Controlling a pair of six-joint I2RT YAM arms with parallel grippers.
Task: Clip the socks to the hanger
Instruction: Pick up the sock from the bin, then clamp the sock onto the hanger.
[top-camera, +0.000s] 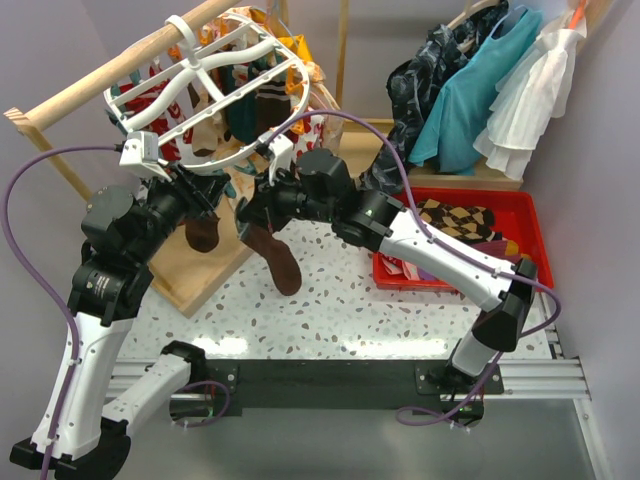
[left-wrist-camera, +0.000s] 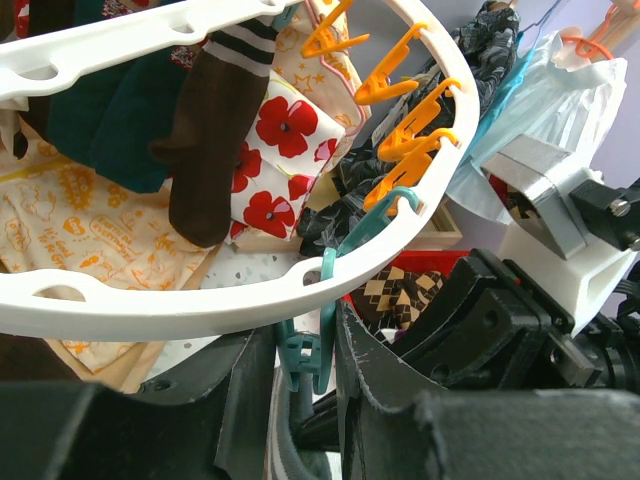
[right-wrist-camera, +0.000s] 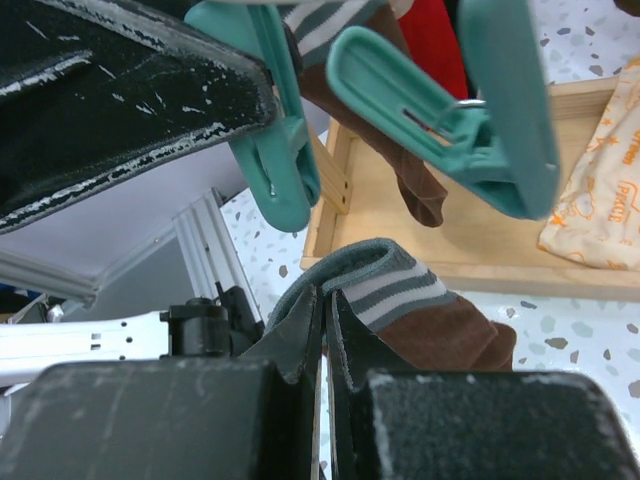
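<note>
The white oval hanger (top-camera: 245, 48) hangs from the rail at the back left; its rim also crosses the left wrist view (left-wrist-camera: 180, 305). My left gripper (top-camera: 198, 190) is shut on a teal clip (left-wrist-camera: 305, 345) under that rim. My right gripper (top-camera: 248, 212) is shut on the grey-and-white striped cuff of a brown sock (top-camera: 282, 262), holding the cuff (right-wrist-camera: 400, 285) just below the teal clip (right-wrist-camera: 275, 165). Another brown sock (left-wrist-camera: 210, 140) hangs clipped on the hanger. More socks, one argyle (top-camera: 455, 215), lie in the red bin (top-camera: 525, 215).
A wooden rail (top-camera: 110, 82) carries the hanger. A wooden tray base (top-camera: 205, 285) lies under it. Floral cloths (left-wrist-camera: 285, 130) hang behind the rim, and orange clips (left-wrist-camera: 400, 140) line it. Teal and white dresses (top-camera: 480, 80) hang at the back right.
</note>
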